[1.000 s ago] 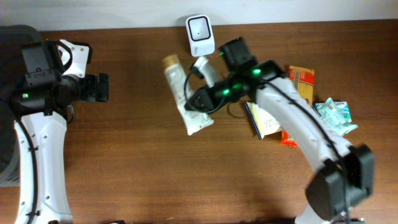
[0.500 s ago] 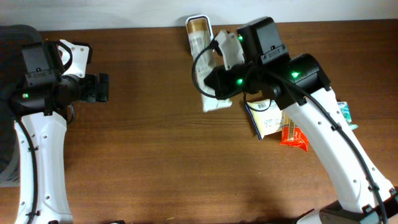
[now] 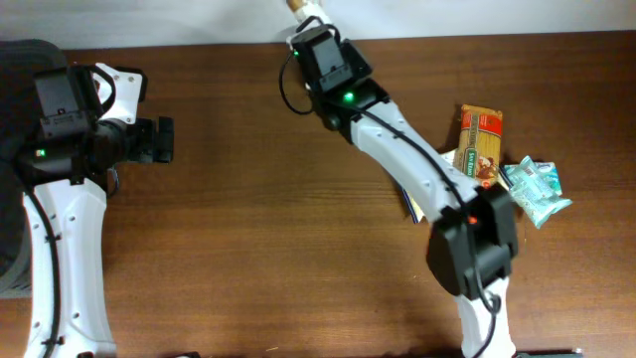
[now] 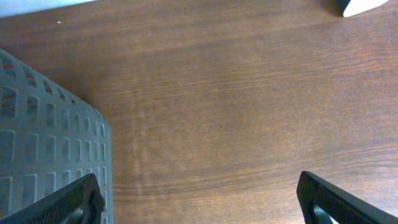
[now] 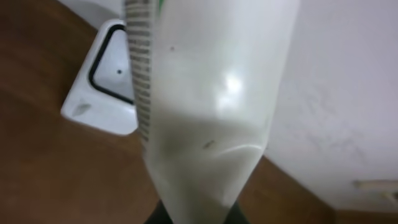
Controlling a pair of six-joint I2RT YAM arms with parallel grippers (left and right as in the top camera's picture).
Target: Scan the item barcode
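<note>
The right arm has swung across: a second ago it was already high over the table (image 3: 248,249) mid-frame, now it stretches to the top centre of the overhead view, and the pouch (image 5: 205,106) has moved with it. The right gripper (image 5: 194,219) is clamped on the pouch's near end, holding it over the scanner's (image 5: 107,81) right edge — white, glossy, fine dark lines down its left side. The left gripper (image 3: 162,140) hasn't budged at frame left — jaws spread wide, grasping nothing.

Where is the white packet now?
The packet is clamped in the right pincer at the far edge of the table; the right wrist view shows the white scanner just left of it.
</note>
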